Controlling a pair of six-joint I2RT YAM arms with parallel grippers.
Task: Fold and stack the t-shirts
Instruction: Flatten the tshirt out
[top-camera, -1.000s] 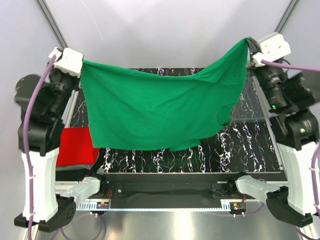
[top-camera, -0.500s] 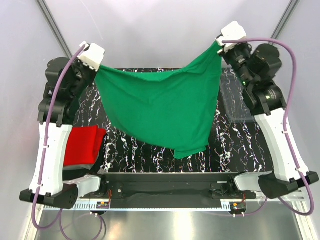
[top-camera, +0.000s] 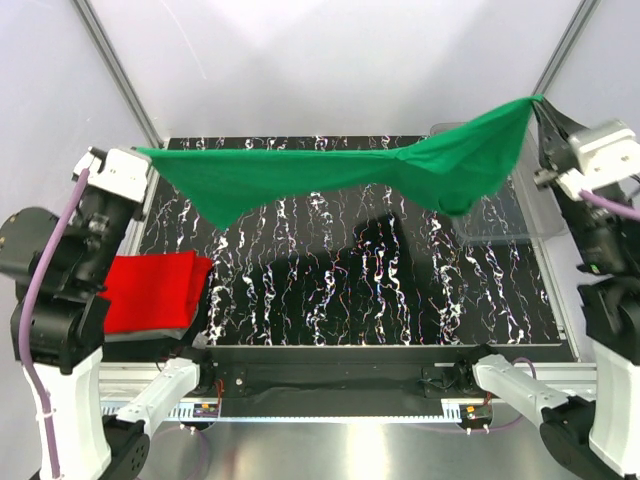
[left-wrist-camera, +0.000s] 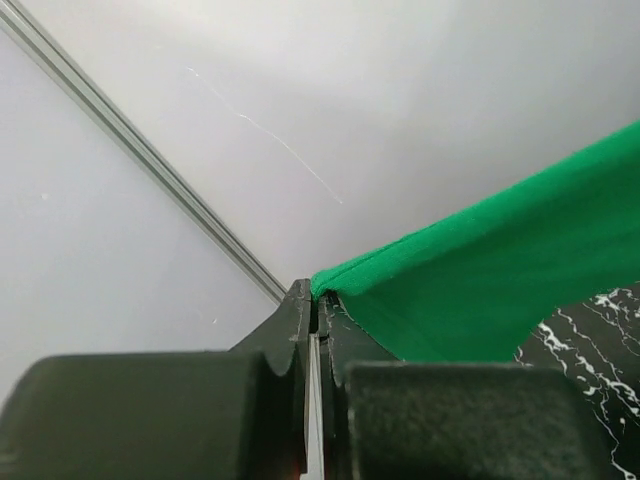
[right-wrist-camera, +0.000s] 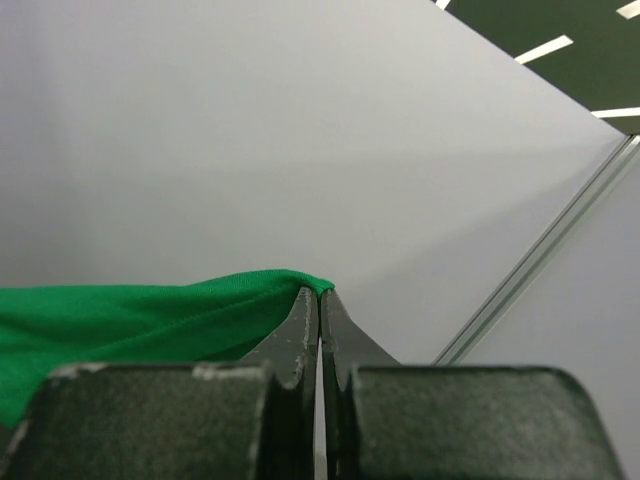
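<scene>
We see the green tee stretched in the air above the far half of the desk, touching nothing below it. It runs as a long, nearly flat band from the far left corner towards the far right corner. It hangs in a wide point on the left and bunches into a fuller, sagging fold on the right.

The left gripper holds its left end. In the left wrist view the fingers are pressed together with a hem of green cloth pinched at their tips. The right gripper holds the other end, higher up, and its fingers are likewise closed on a corner of the cloth.

The red tee lies folded at the left edge of the desk, below the left arm and well apart from the green one. A grey tee shows as a strip under its near side. The bin sits by the right edge, under the sagging fold.
</scene>
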